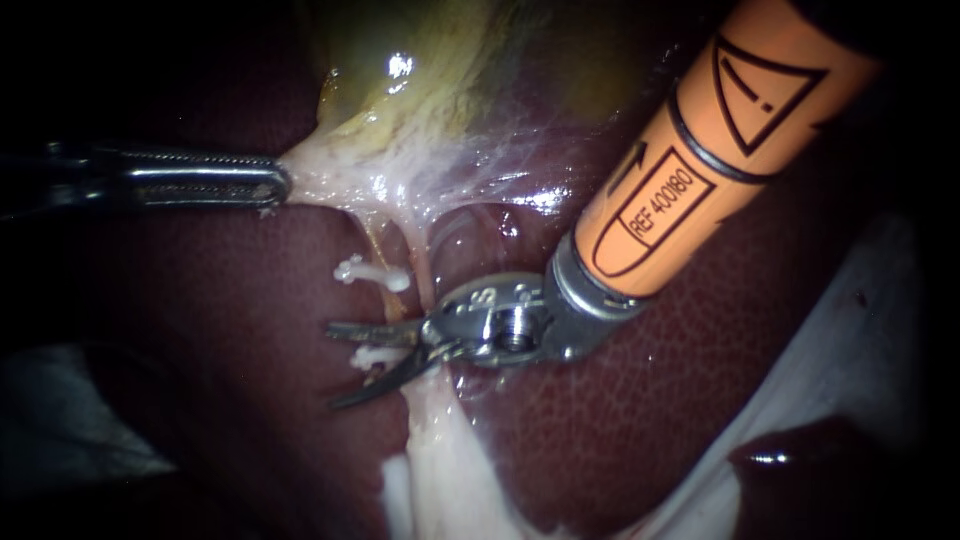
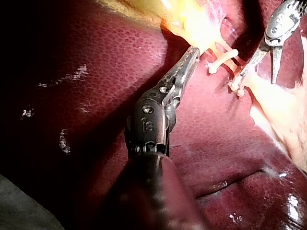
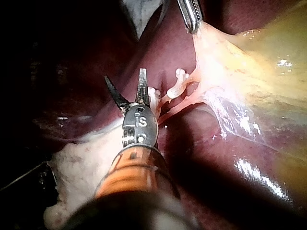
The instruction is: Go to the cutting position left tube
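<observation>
The left tube [image 1: 391,303] lies on the liver [image 1: 620,400] between an upper clip [image 1: 372,272] and a lower clip [image 1: 372,355]. The right instrument's [image 1: 333,366] hand gapes wide astride the lower clip. Closing here would likely bite that clip, not the tube. The left instrument's [image 1: 278,186] hand grips pale tissue [image 1: 330,170].
</observation>
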You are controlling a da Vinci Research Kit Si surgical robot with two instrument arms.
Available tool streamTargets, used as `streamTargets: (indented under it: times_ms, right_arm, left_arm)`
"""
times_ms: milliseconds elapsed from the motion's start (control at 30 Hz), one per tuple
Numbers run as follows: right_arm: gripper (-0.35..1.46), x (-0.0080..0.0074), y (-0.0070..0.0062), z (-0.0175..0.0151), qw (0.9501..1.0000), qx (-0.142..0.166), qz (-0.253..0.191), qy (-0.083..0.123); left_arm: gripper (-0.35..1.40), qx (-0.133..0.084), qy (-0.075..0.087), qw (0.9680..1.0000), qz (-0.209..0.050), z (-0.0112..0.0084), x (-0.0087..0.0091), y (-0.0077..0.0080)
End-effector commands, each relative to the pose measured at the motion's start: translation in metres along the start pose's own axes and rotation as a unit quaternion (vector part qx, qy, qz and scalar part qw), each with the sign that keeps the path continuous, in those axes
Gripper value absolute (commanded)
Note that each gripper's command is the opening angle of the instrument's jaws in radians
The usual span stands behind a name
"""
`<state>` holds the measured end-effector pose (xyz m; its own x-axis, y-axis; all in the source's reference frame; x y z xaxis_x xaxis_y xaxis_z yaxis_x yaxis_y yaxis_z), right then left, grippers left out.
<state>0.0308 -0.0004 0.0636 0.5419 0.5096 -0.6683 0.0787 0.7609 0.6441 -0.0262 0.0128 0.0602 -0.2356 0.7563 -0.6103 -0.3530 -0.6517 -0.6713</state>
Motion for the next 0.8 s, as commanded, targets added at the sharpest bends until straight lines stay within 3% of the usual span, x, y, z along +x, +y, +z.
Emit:
streamTargets:
  times_ms: [33, 367, 800]
  right_arm:
    - [0.99, 0.0, 0.0, 0.0, 1.0, 0.0, 0.0, 0.0]
    - [1.01, -0.0007, -0.0001, -0.0009, 1.0, 0.004, -0.001, -0.001]
    - [1.08, -0.0036, 0.002, -0.0034, 0.9998, 0.012, 0.012, -0.007]
  left_arm:
    - [-0.35, 0.0, 0.0, 1.0, 0.0, 0.0, 0.0, 0.0]
    - [-0.35, 0.0, 0.0, 1.0, 0.0, -0.0001, 0.0, 0.0]
    - [-0.35, -0.001, 0.0, 1.0, 0.0, -0.0002, 0.0, 0.0]
